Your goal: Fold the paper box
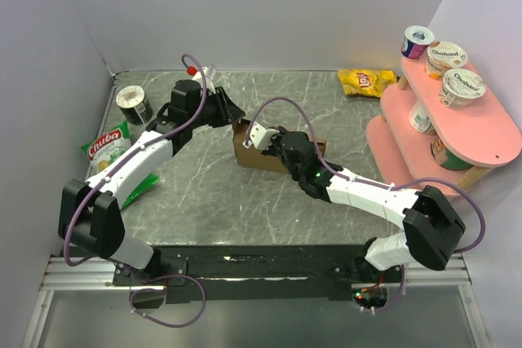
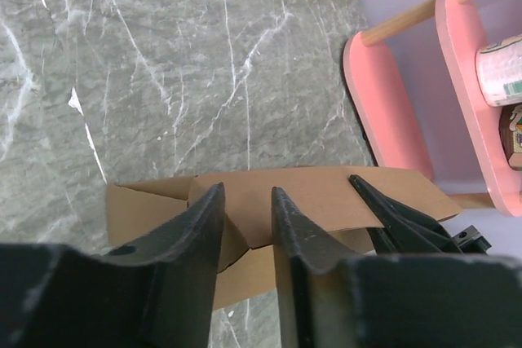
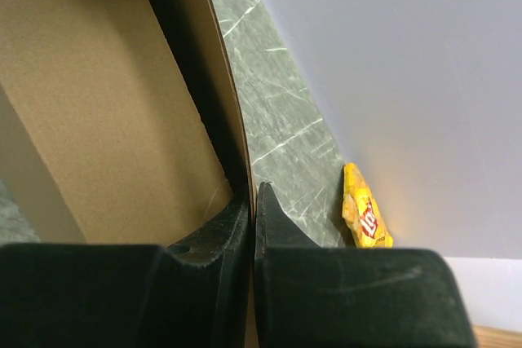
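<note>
Grey marbled table (image 1: 228, 201), pale walls around it. Nearest on the left lies a green bag (image 1: 106, 146) printed "Chiuba". On the right, a pink shelf (image 1: 489, 132) carries yogurt cups (image 1: 447, 56) whose lids read "Chobani". By the far wall lies a yellow chip bag (image 1: 367, 81) with a red Lay's logo.

The paper box (image 1: 249, 154), plain brown cardboard, stands mid-table between the two arms. The right gripper (image 3: 254, 195) is pinched tight on one upright wall of it, the cardboard edge running down between the closed fingers. Beyond it, the left gripper (image 2: 246, 191) hangs over a folded-in flap at the box's left end, its jaws partly apart with a clear gap, clamping nothing.
</note>
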Motion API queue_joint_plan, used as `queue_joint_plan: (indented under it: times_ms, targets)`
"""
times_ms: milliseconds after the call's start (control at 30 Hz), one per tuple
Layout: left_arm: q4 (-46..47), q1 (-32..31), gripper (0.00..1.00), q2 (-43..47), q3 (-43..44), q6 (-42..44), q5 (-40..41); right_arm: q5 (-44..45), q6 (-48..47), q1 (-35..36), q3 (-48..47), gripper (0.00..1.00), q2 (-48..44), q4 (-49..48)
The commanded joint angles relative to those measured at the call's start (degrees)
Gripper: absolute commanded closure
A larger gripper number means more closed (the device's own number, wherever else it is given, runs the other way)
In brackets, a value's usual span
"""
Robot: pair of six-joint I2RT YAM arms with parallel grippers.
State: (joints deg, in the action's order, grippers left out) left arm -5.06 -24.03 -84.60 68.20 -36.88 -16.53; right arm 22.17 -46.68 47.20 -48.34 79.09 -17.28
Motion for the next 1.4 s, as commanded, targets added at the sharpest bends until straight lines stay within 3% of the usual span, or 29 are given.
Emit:
queue_joint_plan:
  times_ms: [0, 200, 367, 467, 600, 933, 1367]
  targets:
    - [1.63, -0.05, 0.68, -0.04, 0.17, -0.56, -1.39, -0.11, 2.73, -0.18, 0.52, 0.95, 1.59, 0.76]
    - [0.23, -0.05, 0.86, -1.36, -0.44, 0.06, -1.57, 0.76, 2.82, -0.18, 1.23, 0.95, 2.12, -0.04]
    - [0.84, -0.05, 0.88, -0.74, -3.16, -0.91, -1.66, 1.03, 2.91, -0.09, 1.49, 0.94, 2.3, -0.56]
    - [0.49, -0.05, 0.83, -0.74, -3.6, -0.82, -1.05, 0.85, 2.91, -0.18, 1.4, 0.94, 2.3, -0.48]
    - [-0.91, -0.05, 0.68, -0.39, -3.17, 0.23, 1.67, 0.85, 2.91, -0.18, 1.4, 0.94, 2.38, -0.48]
    - [-2.76, -0.49, 0.61, -2.76, -0.44, 1.2, 0.89, 0.77, 3.17, -0.18, 1.4, 0.94, 2.47, -0.12]
    - [-1.88, -2.86, 0.84, -2.59, -5.1, -0.91, 1.5, 1.55, 2.64, -0.09, 1.49, 0.94, 2.74, -1.27]
